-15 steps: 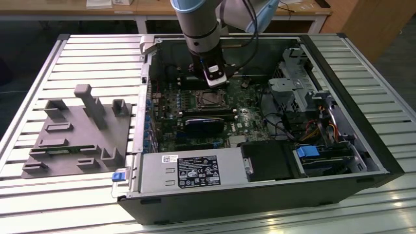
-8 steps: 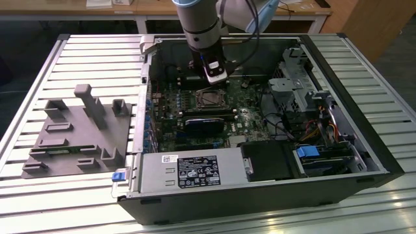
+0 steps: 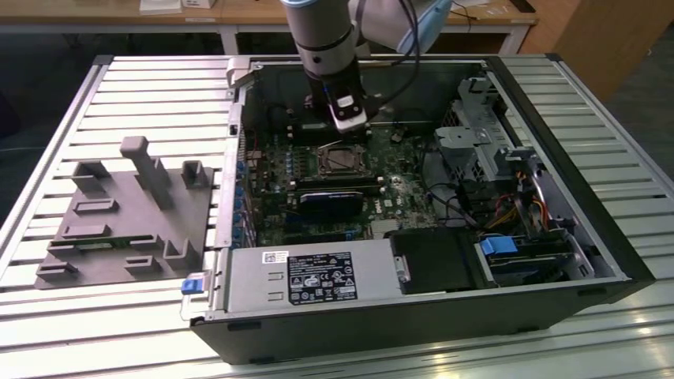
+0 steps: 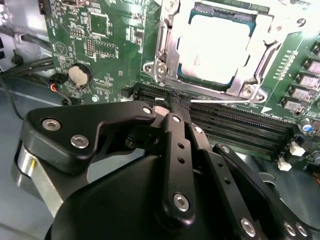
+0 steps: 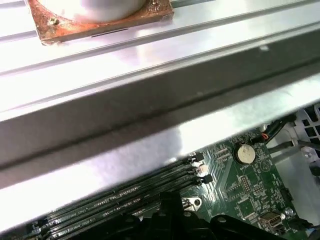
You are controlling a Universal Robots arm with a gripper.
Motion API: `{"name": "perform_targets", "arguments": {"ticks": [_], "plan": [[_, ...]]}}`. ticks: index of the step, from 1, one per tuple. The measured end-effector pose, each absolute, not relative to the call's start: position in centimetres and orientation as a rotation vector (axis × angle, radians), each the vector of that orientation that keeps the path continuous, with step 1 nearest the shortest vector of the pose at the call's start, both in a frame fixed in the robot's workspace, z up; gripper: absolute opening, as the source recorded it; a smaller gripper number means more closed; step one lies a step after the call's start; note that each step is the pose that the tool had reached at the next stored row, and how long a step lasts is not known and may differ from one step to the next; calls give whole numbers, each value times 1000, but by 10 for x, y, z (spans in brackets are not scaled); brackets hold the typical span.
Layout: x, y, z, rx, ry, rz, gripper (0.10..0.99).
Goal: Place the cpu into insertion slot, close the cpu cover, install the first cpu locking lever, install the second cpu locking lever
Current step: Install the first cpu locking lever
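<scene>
Cpu [image 4: 212,45] seated in insertion slot [image 4: 159,68], cpu cover [image 4: 166,35] lying down over its edges, so 2 steps look done; lever latching unclear; gripper [image 4: 162,107] hangs over memory slots [image 4: 240,127] just beside the socket, shut.

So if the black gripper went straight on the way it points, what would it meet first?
Probably the nearest long black memory slot on the green circuit board; the gripper sits over it in the second wrist view, depth unclear.
</scene>
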State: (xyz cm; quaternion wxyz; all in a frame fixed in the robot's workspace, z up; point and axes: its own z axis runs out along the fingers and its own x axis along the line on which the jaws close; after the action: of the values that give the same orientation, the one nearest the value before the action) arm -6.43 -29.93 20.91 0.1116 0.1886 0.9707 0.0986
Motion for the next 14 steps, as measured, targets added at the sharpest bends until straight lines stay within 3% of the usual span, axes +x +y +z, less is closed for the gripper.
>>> {"name": "perform_targets", "arguments": {"ticks": [14], "plan": [[-66,-296,206,553,2846,296,106]]}}
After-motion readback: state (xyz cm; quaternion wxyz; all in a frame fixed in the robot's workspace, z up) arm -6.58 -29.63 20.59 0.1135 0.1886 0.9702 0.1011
